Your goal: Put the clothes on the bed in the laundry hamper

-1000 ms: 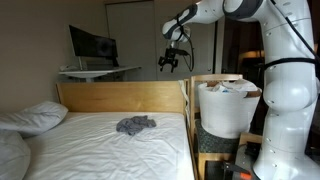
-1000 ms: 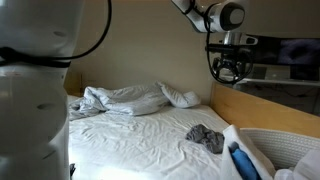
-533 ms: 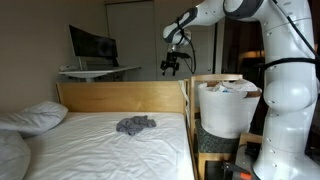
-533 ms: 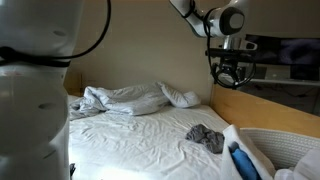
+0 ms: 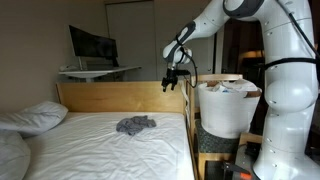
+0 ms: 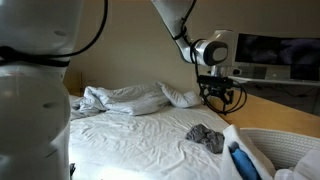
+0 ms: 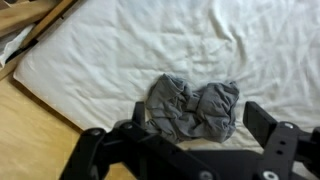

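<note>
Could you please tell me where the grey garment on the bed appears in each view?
In an exterior view: grey garment at centre, just below the board.
In an exterior view: grey garment right of centre, low in the picture.
Wrist view: grey garment at centre.
Shared landmark: the light wood bed board beside it.

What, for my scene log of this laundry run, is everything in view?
garment: one, grey, crumpled on the sheet near the wooden end board
bed: one, white sheet with light wood boards, centre of the room
pillows: at least two, white, along the bed's wall side
hamper: one, white, beside the bed, with white fabric at its top
monitor: one, dark, on a desk behind the bed
blue object: one, in the top of the hamper; kind unclear
arm: one, white, reaching over the bed's end
gripper: one, black, open and empty, above the garment
</note>
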{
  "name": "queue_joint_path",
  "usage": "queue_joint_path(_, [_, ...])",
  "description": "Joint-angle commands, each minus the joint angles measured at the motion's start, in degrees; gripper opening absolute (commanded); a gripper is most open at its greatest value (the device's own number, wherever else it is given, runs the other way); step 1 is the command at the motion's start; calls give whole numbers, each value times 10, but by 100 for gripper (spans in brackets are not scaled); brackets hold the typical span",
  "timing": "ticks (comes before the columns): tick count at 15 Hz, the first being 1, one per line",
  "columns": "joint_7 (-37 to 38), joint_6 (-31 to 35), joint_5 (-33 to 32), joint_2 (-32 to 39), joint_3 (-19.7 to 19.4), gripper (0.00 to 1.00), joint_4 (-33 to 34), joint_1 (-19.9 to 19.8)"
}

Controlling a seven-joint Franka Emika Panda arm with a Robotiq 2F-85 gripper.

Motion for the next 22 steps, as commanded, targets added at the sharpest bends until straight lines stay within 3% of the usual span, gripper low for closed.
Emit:
queue_joint_path(1, [-12,92,38,4,22,100,-54,12])
queue_joint_path(2, [0,51,15,5,13,100,-29,7])
queue_joint_path(13, [-3,81,20,13,29,100,-53,21])
queue_joint_path(17, [-2,166,26,55,57,100,-88,40])
queue_joint_path(21, [1,346,21,138,94,100,-110,38])
queue_joint_path(22, [-17,397,40,167,81,100,-106,58])
